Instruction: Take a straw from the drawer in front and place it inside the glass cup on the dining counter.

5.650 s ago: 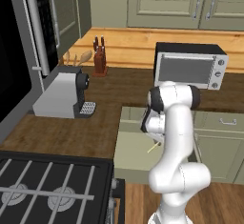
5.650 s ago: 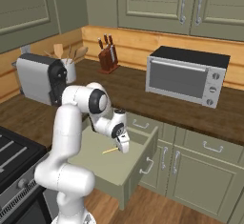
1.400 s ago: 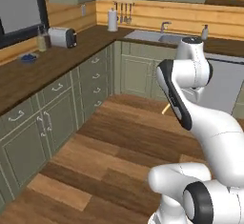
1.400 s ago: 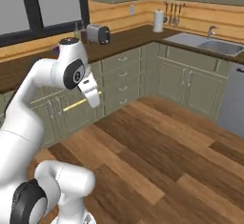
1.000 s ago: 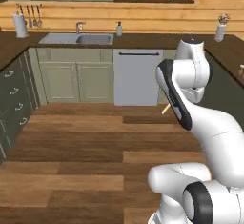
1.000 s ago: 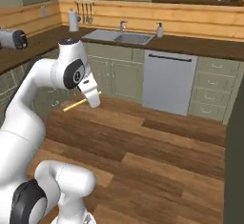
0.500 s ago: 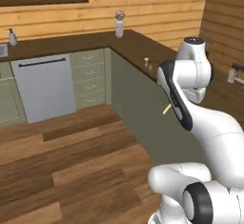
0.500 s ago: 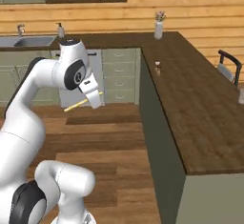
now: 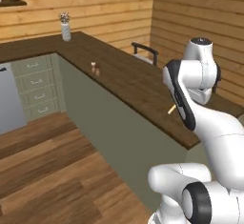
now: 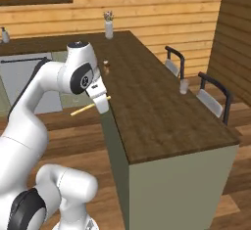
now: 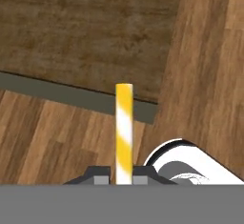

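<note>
**Straw in the grip, cup well apart on the counter**

Gripper (image 10: 101, 104) is clamped on the straw (image 10: 88, 106), which sticks out sideways from between the fingers, roughly level, over the wooden floor (image 10: 73, 136) just beside the counter's near corner. From the hand camera the straw (image 11: 124, 132) rises straight up between the two finger tips, striped yellow and white, its far end lying across the edge of the counter (image 11: 86, 32). From the left base camera a short yellow piece of straw (image 9: 172, 109) shows beside the arm, above the counter (image 9: 128, 82).

Farther along, at the counter's far side near the two stools (image 10: 174, 62), stands the cup (image 10: 183, 86), upright, clear, with nothing visible inside it. It is well apart from the gripper.

Beyond that, a small brown item (image 10: 106, 64) sits on the counter; what it is cannot be told. At the far end stands a white vase (image 10: 108, 29) holding dried flowers.
</note>
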### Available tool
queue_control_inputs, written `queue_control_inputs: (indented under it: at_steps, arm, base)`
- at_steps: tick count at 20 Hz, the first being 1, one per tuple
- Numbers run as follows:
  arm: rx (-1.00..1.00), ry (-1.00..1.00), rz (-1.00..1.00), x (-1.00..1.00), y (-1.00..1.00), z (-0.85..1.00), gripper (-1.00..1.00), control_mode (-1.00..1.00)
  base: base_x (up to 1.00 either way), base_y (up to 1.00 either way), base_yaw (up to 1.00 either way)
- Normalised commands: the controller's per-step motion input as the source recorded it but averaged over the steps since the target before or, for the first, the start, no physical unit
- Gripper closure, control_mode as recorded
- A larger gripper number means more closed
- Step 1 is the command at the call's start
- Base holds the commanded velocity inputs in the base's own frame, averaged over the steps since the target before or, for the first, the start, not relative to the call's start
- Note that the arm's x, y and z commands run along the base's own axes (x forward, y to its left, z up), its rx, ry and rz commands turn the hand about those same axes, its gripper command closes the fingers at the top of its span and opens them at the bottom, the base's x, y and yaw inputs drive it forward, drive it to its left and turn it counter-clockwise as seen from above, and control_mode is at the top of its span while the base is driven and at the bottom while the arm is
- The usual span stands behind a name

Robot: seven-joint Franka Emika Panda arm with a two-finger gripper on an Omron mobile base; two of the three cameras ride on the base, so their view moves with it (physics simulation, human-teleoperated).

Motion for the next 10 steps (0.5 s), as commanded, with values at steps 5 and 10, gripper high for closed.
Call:
queue_control_inputs:
  at_steps: [5,10]
  arm:
    - [0.0,0.0,0.0,0.0,0.0,0.0,1.0,1.0]
    - [0.0,0.0,0.0,0.0,0.0,0.0,1.0,1.0]
  base:
    - [0.06,-0.99,0.0]
    - [0.0,-1.0,0.1]
